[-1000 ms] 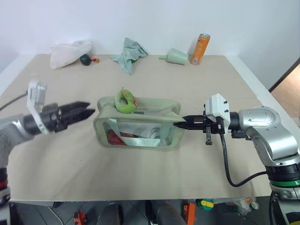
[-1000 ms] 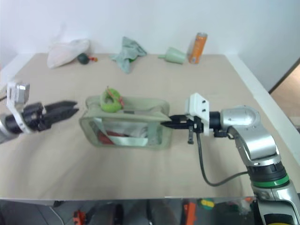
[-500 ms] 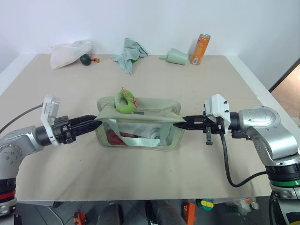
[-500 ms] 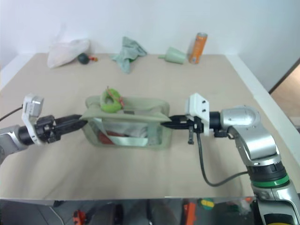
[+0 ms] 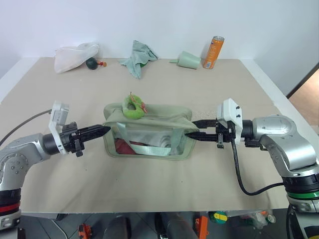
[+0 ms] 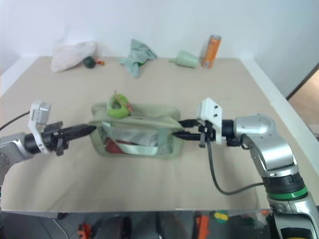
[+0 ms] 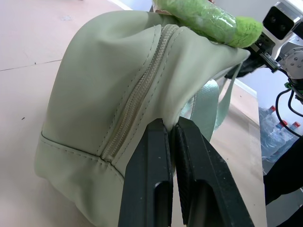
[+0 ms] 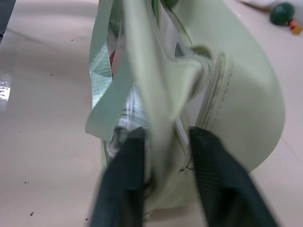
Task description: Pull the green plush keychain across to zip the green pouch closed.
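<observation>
The green pouch [image 5: 148, 133] lies mid-table, its clear front panel facing me. The green plush keychain [image 5: 132, 106] rests on its top near the left end; in the left wrist view the keychain [image 7: 208, 20] sits above the zipper. My left gripper [image 5: 105, 130] points level at the pouch's left end and is shut on a fold of its fabric [image 7: 171, 124]. My right gripper [image 5: 195, 128] is at the pouch's right end, open. In the right wrist view its fingers [image 8: 124, 175] stand apart on either side of the pouch's end flap [image 8: 158, 118].
Along the table's far edge stand an orange can [image 5: 213, 52], a pale green cone cup [image 5: 188, 59], a teal rag [image 5: 138, 56], a white bag [image 5: 75, 56] and a dark green ball [image 5: 90, 63]. Bare tabletop [image 5: 149, 184] lies in front of the pouch.
My left gripper has come in from the left and shut on the pouch's left end. My right gripper, shut at the right end before, has opened.
</observation>
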Robot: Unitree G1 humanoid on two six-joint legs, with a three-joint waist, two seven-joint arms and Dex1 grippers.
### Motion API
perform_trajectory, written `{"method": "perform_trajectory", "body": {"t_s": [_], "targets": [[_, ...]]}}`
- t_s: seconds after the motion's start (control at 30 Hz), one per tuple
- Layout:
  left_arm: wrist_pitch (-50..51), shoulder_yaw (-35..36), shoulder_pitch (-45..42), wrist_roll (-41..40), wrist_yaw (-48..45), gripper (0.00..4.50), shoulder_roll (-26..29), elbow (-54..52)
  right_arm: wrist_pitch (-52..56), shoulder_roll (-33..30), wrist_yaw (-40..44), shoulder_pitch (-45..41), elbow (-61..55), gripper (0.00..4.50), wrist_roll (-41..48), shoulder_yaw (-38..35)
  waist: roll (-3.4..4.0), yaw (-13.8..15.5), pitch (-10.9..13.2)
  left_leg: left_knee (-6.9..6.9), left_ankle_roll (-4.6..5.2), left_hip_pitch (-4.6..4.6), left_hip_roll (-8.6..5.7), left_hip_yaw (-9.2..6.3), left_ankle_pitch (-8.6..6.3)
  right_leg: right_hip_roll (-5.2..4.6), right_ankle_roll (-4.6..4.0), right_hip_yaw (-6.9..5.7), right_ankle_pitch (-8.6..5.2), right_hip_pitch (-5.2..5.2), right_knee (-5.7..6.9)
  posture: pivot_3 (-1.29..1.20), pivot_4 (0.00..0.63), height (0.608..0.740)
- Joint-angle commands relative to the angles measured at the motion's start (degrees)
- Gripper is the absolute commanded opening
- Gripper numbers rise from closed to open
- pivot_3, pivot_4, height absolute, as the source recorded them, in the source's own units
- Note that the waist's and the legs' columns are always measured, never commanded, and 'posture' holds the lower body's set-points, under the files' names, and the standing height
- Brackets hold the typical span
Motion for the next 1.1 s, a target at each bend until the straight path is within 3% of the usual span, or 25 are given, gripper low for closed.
{"method": "perform_trajectory", "body": {"t_s": [0.03,0.13,0.27,0.4,0.63,1.1], "targets": [[-0.55,-0.38,0.06,0.12,0.19,0.00,0.11,-1.88,3.18,-2.13,-0.61,1.24,-3.62,3.02,3.57,-4.95,0.00,0.06,0.00,0.00,0.00,-0.01,-0.01,-0.01,0.00,0.00,0.00,0.00,0.00,0.00,0.00,0.00,0.150,0.740],[-0.58,-0.64,0.08,0.18,0.28,0.00,0.09,-1.96,6.86,-2.99,-0.15,1.34,-4.98,4.05,9.54,-9.76,0.00,0.09,0.00,0.00,0.02,-0.03,-0.04,-0.02,-0.01,-0.03,0.01,0.00,-0.01,0.00,-0.01,0.00,0.150,0.740],[-0.84,-1.01,-0.36,0.29,0.23,0.00,-0.08,-1.59,11.00,-1.59,-2.05,-4.89,-5.49,4.05,18.78,-15.17,0.02,-0.06,0.01,0.01,0.02,-0.01,-0.05,0.00,-0.01,-0.03,0.05,0.04,0.02,0.01,-0.01,0.00,0.150,0.740],[-1.17,-1.55,-1.00,0.42,0.54,0.00,-0.52,-1.14,11.70,3.05,-5.90,-12.57,-6.15,4.05,21.91,-13.10,-0.01,-0.05,-0.01,0.00,0.09,0.04,-0.03,-0.04,0.04,0.01,0.09,0.00,0.05,0.04,-0.01,0.00,0.150,0.740],[-1.64,-2.24,-1.28,0.69,1.10,0.00,-1.07,-1.12,5.21,9.83,-4.65,-19.64,-4.06,4.05,8.27,5.05,0.00,0.04,-0.01,0.01,0.11,-0.09,-0.08,-0.02,0.04,-0.09,0.09,0.01,0.05,-0.02,-0.05,0.00,0.150,0.740],[-2.39,-1.07,1.19,-0.32,2.99,0.00,-2.18,-3.56,-7.55,21.53,-0.28,-27.67,12.12,4.05,-4.61,14.39,-0.02,0.14,-0.02,0.02,0.14,-0.13,-0.12,-0.05,0.02,-0.15,0.07,-0.03,0.05,-0.03,-0.08,0.00,0.150,0.740]]}}
